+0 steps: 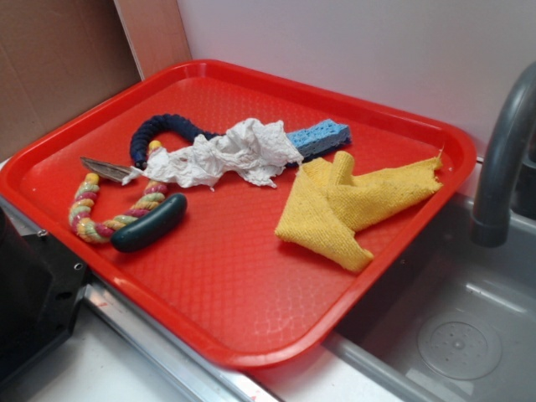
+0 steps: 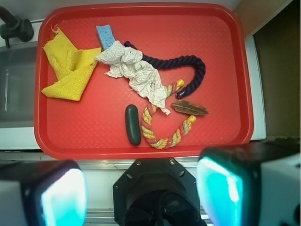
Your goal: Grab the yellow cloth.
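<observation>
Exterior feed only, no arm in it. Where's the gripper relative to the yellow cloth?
Observer: The wrist view has the gripper high, outside the red plastic tray. The mustard-yellow terry cloth sits at the upper left of that frame.
Operator: Jaws?
Observer: Open, set wide, nothing between them.
Operator: Anything on top of the cloth?
Observer: From above, nothing lies on it. The crumpled white paper towel comes closest.

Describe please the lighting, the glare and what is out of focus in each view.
Exterior view: soft even light, faint shadows under the cloth, a mild sheen on the tray rim; the dark block at the lower left is blurred. Wrist view: bright, flat light from above; the tray contents are sharp, but the tool fingers at the bottom edge are blurred and glow cyan.
</observation>
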Tool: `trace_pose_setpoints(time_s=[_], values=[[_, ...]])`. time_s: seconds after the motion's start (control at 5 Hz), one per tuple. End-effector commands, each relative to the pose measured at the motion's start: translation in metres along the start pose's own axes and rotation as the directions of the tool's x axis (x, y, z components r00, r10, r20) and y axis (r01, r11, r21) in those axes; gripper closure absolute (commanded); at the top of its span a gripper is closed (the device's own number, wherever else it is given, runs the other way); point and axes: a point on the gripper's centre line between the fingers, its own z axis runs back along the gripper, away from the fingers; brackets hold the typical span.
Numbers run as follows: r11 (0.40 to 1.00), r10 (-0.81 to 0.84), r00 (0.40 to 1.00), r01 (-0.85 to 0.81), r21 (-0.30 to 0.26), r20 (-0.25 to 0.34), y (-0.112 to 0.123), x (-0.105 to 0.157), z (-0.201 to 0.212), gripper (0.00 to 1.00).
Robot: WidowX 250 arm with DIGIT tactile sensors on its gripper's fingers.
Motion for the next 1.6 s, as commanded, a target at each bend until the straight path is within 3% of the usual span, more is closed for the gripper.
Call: trace_pose_setpoints(time_s=[0.0,0.2,0.4,1.0,1.4], values=[[1.000,0.000,1.000,0.000,0.000,0.000,0.000,0.000,0.000,0.00],[0.990,0.087,0.996,-0.087,0.112,0.009,-0.044,0.043,-0.057,0.00],[0.974,0.187,0.982,-0.185,0.129,0.001,-0.069,0.083,-0.113,0.00],[0.974,0.187,0.982,-0.185,0.129,0.001,-0.069,0.083,-0.113,0.00],[0.984,0.163,0.986,-0.166,0.061,0.045,-0.098,0.094,-0.174,0.00]])
